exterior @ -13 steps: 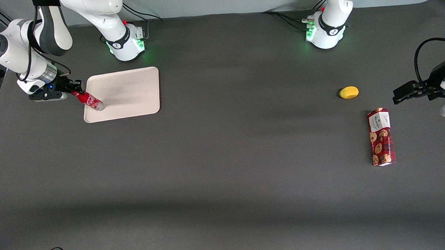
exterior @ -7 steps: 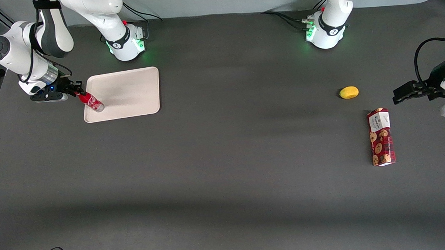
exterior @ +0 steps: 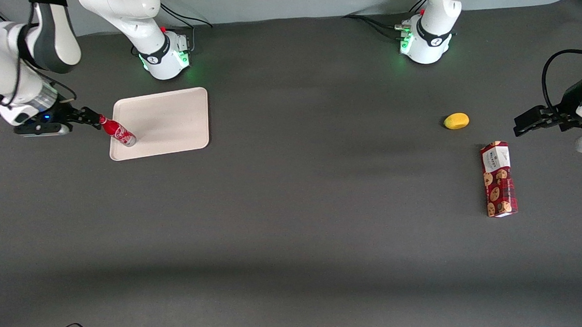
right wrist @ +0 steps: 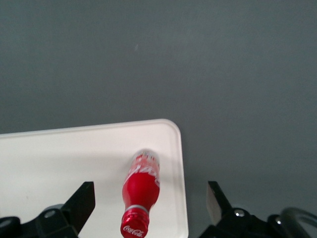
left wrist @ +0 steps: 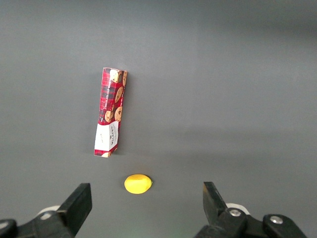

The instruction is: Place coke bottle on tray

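The coke bottle [exterior: 118,132], red with white script, stands on the cream tray [exterior: 171,117], at the tray corner nearest the front camera toward the working arm's end. My right gripper [exterior: 91,119] is open and empty, higher than the bottle's cap and just off the tray's edge. In the right wrist view the bottle [right wrist: 142,191] shows cap-up between my spread fingers [right wrist: 81,203], touching neither. The gripper [right wrist: 150,199] is a little to one side of it, and the tray [right wrist: 64,158] lies beneath.
A yellow lemon-like fruit [exterior: 456,121] and a red cookie box [exterior: 498,179] lie toward the parked arm's end of the table. Both also show in the left wrist view, the fruit [left wrist: 137,183] and the box [left wrist: 110,119]. Two arm bases [exterior: 164,56] stand at the table's back edge.
My gripper has let go of the bottle's neck, opened, and drawn back and up, away from the tray. The bottle stays standing on the tray.
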{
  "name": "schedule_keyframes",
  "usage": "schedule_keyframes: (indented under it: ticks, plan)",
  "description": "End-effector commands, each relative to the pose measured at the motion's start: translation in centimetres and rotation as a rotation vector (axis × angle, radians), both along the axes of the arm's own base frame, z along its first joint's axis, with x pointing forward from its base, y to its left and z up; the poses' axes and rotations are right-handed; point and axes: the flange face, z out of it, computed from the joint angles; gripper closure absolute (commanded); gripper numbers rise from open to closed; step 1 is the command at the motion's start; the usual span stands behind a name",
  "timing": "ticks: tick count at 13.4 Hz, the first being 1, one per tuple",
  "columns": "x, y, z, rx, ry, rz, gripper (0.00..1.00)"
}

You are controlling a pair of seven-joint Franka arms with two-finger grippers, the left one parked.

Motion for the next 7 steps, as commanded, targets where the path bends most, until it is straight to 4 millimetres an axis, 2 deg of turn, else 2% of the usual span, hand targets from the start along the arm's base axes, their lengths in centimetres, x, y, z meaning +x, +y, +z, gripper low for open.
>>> schedule_keyframes:
  ticks: [1,4,7]
  plan:
    - [4.1,-0.6,5.6,-0.022,-0.022,-0.010,0.00]
    - [8.3,-1.1,9.7,0.044,-0.063,-0.058,0.00]
    - [12.1,0.6,15.1,0.047,-0.078,-0.016,0.00]
